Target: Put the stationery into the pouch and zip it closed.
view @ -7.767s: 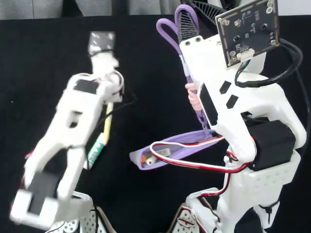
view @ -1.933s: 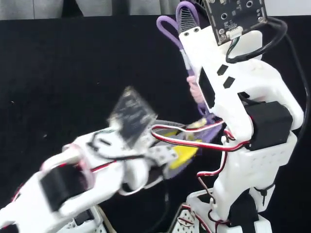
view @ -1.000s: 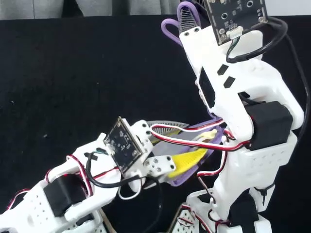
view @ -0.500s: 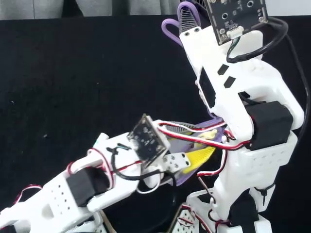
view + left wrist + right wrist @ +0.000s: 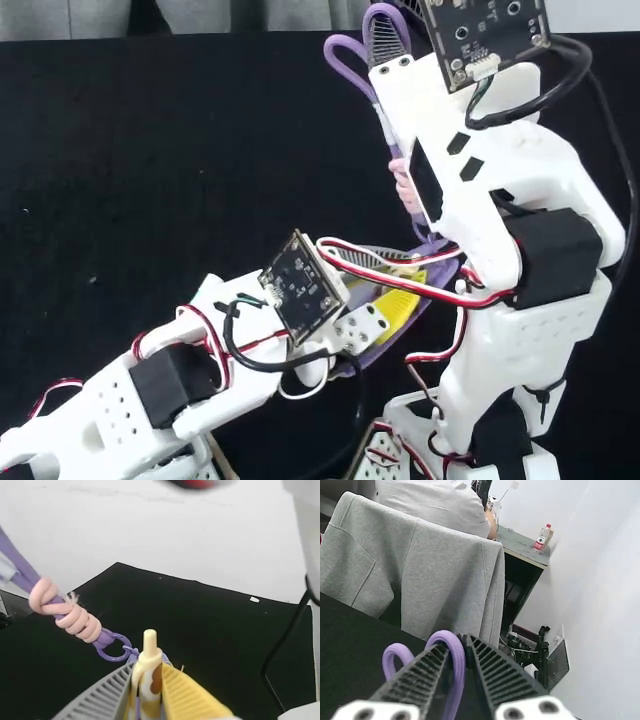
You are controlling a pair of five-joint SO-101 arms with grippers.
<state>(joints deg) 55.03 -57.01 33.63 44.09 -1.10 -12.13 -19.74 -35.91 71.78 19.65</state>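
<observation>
**Pen at the pouch mouth, strap held high**

The right gripper (image 5: 455, 648) has its fingers closed on the purple strap loop (image 5: 445, 636), held up at 1 o'clock over the black worktop (image 5: 150, 150). The purple fabric pouch (image 5: 385, 345) hangs below it, toward 5 o'clock. The left gripper (image 5: 147, 668) has its grey and yellow fingers clamped on a cream pen with brown patches (image 5: 149, 645), right at the pouch's opening. A pink coiled cord (image 5: 75, 620) is wound around the strap above the ring.

The pouch looks soft and limp, likely to sag and swing, so the strap is a sensible hold. The pen seems light, stiff and smooth; gripped near its middle, it may slip if tilted.
</observation>
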